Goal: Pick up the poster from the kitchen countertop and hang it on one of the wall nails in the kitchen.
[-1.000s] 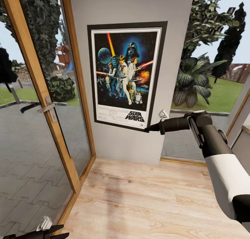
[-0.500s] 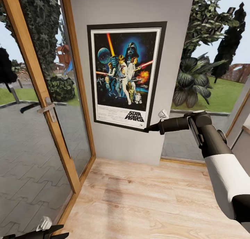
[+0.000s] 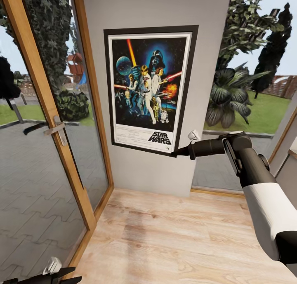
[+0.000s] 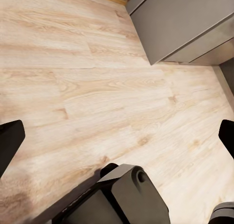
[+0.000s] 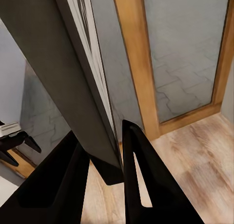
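Observation:
The Star Wars poster (image 3: pixel 148 90), black-framed with a white border, is held upright in the air in front of the grey wall panel (image 3: pixel 156 8) between the glass panes. My right gripper (image 3: pixel 175 153) is shut on its lower right corner. In the right wrist view the poster's dark edge (image 5: pixel 73 77) runs between the two black fingers (image 5: pixel 141 185). My left gripper (image 3: pixel 62 273) hangs low over the floor, open with nothing in it; its fingertips (image 4: pixel 9 146) stand far apart. No nail is visible around the poster. The kitchen countertop is out of view.
A wood-framed glass door (image 3: pixel 49 111) with a metal handle (image 3: pixel 55 128) stands left of the wall panel, and a window with garden plants to the right. Light wooden floor (image 3: pixel 173 234) lies below. A grey cabinet (image 4: pixel 190 24) stands by the floor.

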Available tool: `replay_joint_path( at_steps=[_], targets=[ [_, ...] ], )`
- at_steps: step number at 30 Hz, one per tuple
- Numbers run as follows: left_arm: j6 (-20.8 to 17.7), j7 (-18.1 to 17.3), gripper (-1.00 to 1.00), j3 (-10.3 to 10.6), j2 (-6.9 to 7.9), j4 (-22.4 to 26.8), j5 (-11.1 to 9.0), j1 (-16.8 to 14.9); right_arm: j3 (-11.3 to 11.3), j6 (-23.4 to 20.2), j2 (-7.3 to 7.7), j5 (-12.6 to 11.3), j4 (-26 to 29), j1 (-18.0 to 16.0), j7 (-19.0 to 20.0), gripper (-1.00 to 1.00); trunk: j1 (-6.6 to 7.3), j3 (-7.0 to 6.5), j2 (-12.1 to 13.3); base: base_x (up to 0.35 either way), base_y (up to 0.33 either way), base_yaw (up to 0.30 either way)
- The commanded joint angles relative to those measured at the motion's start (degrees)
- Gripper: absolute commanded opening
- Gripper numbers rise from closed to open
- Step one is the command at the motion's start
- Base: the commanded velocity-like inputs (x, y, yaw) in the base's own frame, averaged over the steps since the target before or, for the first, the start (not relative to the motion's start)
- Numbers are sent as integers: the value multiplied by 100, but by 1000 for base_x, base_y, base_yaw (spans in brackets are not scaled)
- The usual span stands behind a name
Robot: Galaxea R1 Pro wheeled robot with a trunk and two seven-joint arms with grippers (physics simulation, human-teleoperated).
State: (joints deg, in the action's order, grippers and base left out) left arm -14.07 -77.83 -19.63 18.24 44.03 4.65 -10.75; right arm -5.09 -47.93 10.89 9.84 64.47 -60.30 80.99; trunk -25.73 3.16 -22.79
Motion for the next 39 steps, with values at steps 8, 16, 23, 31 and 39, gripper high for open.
replay_joint_path(
  at_steps=[8,16,23,31,39],
  targets=[
    [-60,-39,100,-24,-4,7,45,-6,-2,-61,-97,48,13,-64,48,-100,-5,14,-13,205,133,0],
    [-60,-38,100,-25,-4,8,45,-6,-1,-60,-136,52,12,-109,48,-100,-5,14,-13,244,86,0],
    [-60,-36,100,-24,-4,1,45,-6,-1,-59,-135,53,8,-114,48,-100,-5,14,-13,104,-8,0],
    [-62,-39,100,-31,6,0,45,-6,-1,-59,-132,53,5,-114,48,-100,-5,14,-13,147,-57,0],
    [-68,-39,100,-32,37,-38,45,-6,-1,-59,-133,59,5,-114,48,-100,-5,14,-13,159,-5,0]
  ],
)
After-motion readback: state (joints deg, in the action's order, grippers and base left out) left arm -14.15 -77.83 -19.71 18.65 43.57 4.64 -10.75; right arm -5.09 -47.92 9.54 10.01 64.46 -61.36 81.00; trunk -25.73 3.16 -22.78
